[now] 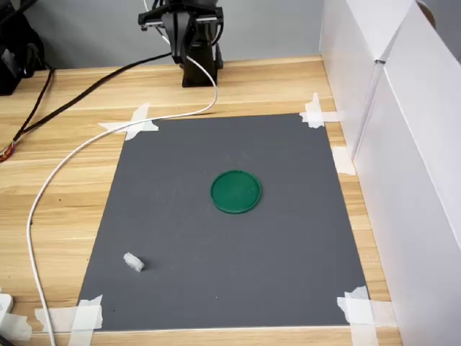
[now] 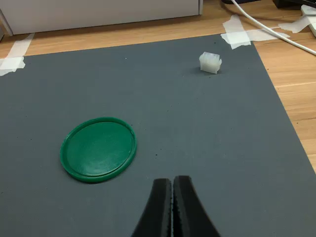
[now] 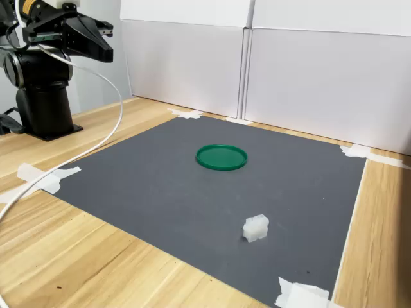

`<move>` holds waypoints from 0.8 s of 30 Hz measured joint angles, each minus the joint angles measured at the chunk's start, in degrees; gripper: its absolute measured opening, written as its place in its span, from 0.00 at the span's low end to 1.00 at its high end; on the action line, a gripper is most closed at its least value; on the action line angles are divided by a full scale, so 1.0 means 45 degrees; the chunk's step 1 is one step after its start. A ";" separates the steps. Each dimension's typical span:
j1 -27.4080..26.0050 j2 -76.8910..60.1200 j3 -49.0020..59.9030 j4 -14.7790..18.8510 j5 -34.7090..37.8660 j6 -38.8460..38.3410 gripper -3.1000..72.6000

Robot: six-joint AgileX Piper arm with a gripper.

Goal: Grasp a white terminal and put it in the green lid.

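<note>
The tool (image 2: 172, 185) is drawn back by its base, off the grey mat (image 1: 288, 252), with its black fingers pressed together, holding nothing; the green lid (image 1: 236, 192) lies flat mid-mat, empty; the white terminal (image 1: 133, 262) sits well apart from it, near the mat's taped corner at the first exterior view's lower left.

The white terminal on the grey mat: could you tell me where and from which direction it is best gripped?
Probably from straight above, pinching the two longer side faces of the white terminal. It lies flat and alone on the grey mat, well apart from the green lid, so nothing blocks the tool, now shut.
</note>
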 joint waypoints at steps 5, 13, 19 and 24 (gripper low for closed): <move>0.0000 0.0000 0.0000 0.0000 0.0000 0.0000 0.02; 0.0000 0.0000 0.0000 0.0000 0.0000 0.0000 0.02; 0.0000 0.0000 0.0000 0.0000 0.0000 0.0000 0.02; 0.0000 0.0318 0.0000 0.0000 0.0000 0.0000 0.02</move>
